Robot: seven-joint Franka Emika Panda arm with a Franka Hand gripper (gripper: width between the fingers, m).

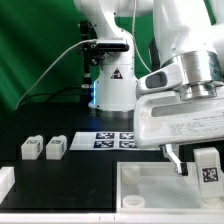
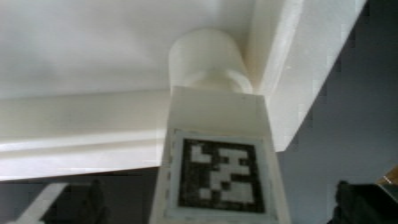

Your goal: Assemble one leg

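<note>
A leg, a small white block with a black-and-white tag, stands upright at the near corner of the large white tray-like part on the exterior view's right. My gripper straddles it. In the wrist view the leg has its rounded end in the tray-like part's corner. My gripper is open there, with dark fingers showing a gap on each side of the leg. Two more legs lie on the black table at the exterior view's left.
The marker board lies flat on the table behind the tray-like part. The robot's base stands at the back. Another white part shows at the lower left edge of the exterior view. A green backdrop closes the rear.
</note>
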